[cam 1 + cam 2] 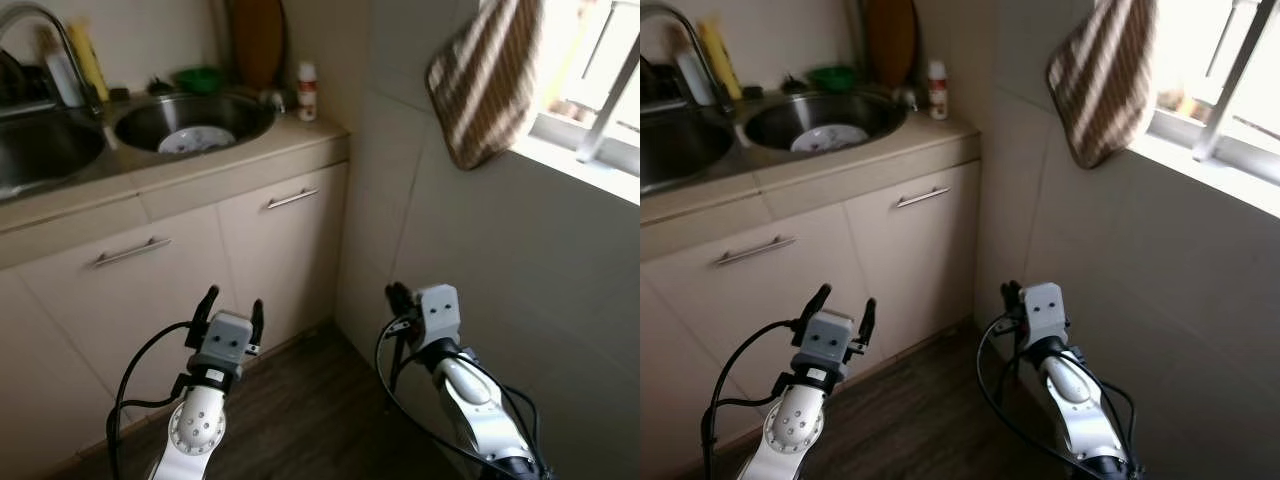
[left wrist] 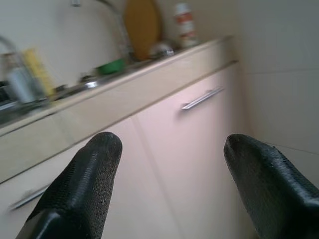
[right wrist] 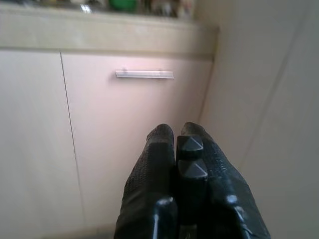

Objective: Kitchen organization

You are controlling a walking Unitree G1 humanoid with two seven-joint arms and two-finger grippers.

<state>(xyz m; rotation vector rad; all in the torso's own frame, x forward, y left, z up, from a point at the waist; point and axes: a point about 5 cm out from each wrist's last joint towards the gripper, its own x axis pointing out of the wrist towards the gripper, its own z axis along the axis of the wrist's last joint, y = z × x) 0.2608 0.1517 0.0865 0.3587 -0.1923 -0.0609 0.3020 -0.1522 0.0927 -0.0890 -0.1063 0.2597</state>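
The robot stands in a kitchen corner, looking down at a beige worktop [image 1: 200,165] with cream cupboard doors [image 1: 285,250] under it. Each door has a thin silver bar handle [image 1: 292,198].

A round shiny metal sink bowl [image 1: 250,115] is set into the worktop, and a white plate [image 1: 196,139] lies inside it. A second metal sink bowl [image 1: 40,150] sits to the left, with a curved silver tap [image 1: 45,25] between them. At the far edge stand a yellow bottle [image 1: 88,60], a small green bowl [image 1: 200,78], a brown wooden cutting board [image 1: 258,40] leaning on the wall, and a small white bottle with a red label [image 1: 307,92].

On the right wall, a brown and white striped cloth [image 1: 485,80] hangs beside a bright window [image 1: 600,90].

The left claw [image 1: 229,312] is held low in front of the cupboard doors, its two black fingers [image 2: 84,189] wide apart and holding nothing. The right claw [image 1: 399,300] is low near the wall corner, its fingers [image 3: 154,174] closed on two thin black sticks. The floor [image 1: 300,420] is dark wood.
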